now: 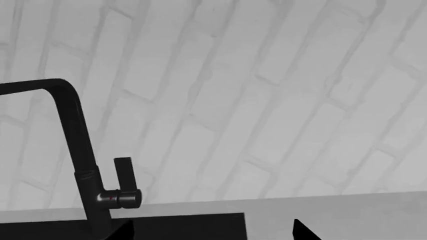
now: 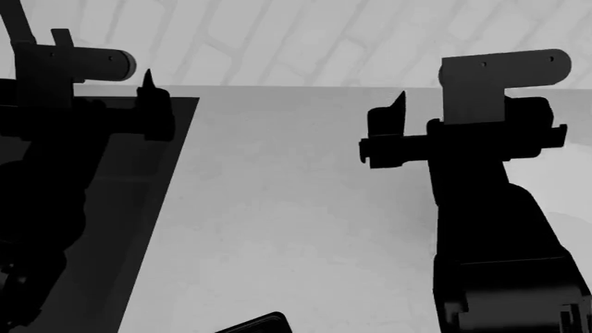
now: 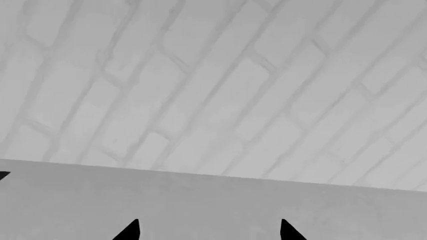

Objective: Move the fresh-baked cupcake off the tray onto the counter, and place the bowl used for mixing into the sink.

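The cupcake is not in view, and the bowl shows only in part at the head view's right edge, behind the right arm. A glossy black rounded corner, apparently the tray (image 2: 258,325), pokes in at the head view's bottom edge. The light grey counter (image 2: 296,208) runs to the brick wall. The black sink (image 2: 138,208) lies at the left, and my left gripper (image 1: 212,232) hovers open over its far edge (image 1: 187,226) with nothing between the fingertips (image 1: 301,231). My right gripper (image 3: 208,232) is open above bare counter (image 3: 200,195), also holding nothing.
A dark faucet (image 1: 80,160) with a side lever (image 1: 123,172) rises behind the sink, close to the left arm. A white brick wall (image 3: 213,75) closes off the back of the counter. The right arm (image 2: 490,229) fills the head view's right side.
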